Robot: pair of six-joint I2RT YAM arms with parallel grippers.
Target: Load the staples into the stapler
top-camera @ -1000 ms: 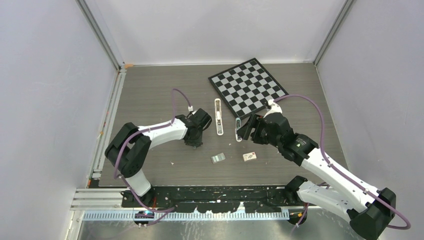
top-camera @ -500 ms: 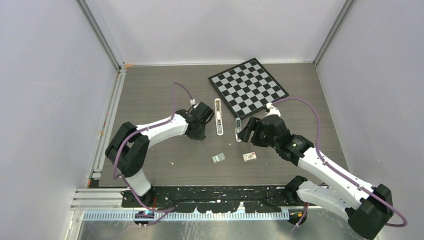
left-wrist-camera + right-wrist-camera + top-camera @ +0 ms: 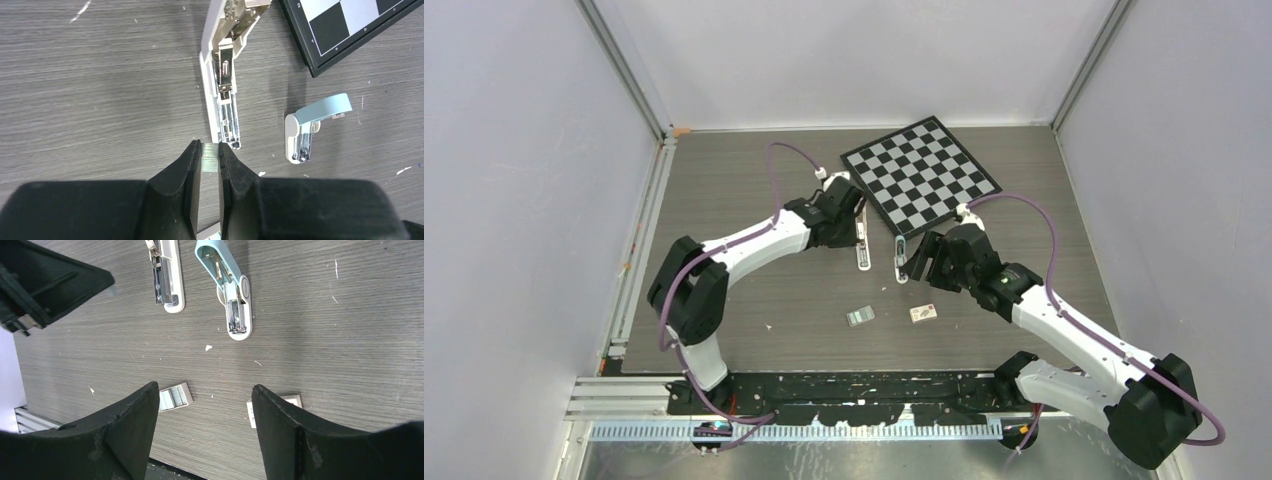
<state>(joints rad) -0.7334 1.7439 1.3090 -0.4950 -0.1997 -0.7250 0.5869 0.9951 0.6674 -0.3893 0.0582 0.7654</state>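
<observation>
A strip (image 3: 210, 159) of staples is pinched edgewise between the fingers of the left gripper (image 3: 210, 146), which is clenched on it. In the left wrist view the strip is seen just at the near end of the white stapler (image 3: 223, 102). This stapler lies flat open on the table (image 3: 724, 180), about midway across, with its hinge end toward the far edge and just beside the chessboard (image 3: 919, 172). The strip appears lined up with the open channel. It is held above the stapler, not touching it.

The step in hand is judged to be the seating of the strip. It would be done well if the strip were kept parallel with the channel, legs downward. It should be lowered until caught between the channel walls and let go only once it is resting there. A tilted strip is likely to jam or break apart. As the stapler is light and unheld, it could be shoved along by any sideways push.

A teal stapler (image 3: 315, 117), lid raised, stands just right of the white one. The right gripper (image 3: 205, 389) is released, jaws wide and nothing grasped. It hovers just right of the teal stapler, farther from the near edge than a block (image 3: 175, 396) of staples and a small box (image 3: 924, 313).
</observation>
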